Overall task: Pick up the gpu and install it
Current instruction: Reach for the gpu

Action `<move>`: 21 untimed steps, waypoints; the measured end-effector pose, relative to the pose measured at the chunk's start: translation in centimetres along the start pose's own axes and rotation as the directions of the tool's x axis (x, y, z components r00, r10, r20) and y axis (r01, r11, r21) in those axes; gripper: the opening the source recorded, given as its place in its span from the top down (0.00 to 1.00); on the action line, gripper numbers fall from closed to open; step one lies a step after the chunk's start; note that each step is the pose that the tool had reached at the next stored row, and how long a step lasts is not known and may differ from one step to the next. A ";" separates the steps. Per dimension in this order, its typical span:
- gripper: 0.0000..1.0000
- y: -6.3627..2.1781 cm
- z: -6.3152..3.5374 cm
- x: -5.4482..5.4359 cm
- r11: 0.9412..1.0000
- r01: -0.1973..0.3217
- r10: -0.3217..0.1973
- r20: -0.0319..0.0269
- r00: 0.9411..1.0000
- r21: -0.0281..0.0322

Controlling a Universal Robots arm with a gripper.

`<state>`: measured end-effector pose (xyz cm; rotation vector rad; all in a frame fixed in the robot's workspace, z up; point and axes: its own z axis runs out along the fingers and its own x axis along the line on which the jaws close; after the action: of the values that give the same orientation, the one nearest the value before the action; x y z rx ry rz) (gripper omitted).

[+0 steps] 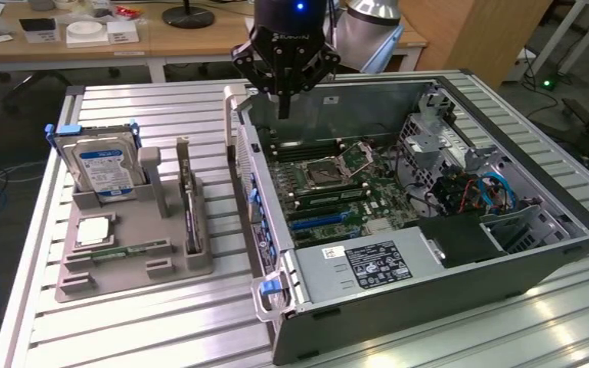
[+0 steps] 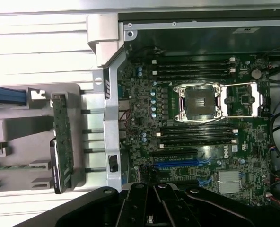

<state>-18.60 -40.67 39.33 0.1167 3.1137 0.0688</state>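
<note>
gpu (image 1: 188, 207) edge-on in holder (image 1: 120, 270), face hidden. Arm (image 1: 292, 19) cut by frame edge. Power supply label (image 1: 382, 264) text unreadable.

Slatted metal tabletop (image 1: 141, 330). Gray holder (image 1: 177, 264) sits near its edge at the exterior view's left. In the holder: silver hard drive (image 1: 102, 165) upright (blue label), processor chip (image 1: 92, 230) lying flat, green memory stick (image 1: 131, 251) standing on its long edge. Open computer case (image 1: 428, 303) just beside the holder, motherboard (image 1: 340, 195) exposed.
</note>
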 end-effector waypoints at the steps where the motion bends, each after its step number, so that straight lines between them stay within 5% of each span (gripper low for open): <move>1: 0.89 -0.01 0.00 0.0 1.000 0.000 0.000 0.000 1.000 0.000; 21: 0.89 -0.12 -0.02 0.8 1.000 0.000 0.000 0.000 1.000 0.000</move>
<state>-19.37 -40.72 39.33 0.1165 3.1137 0.0688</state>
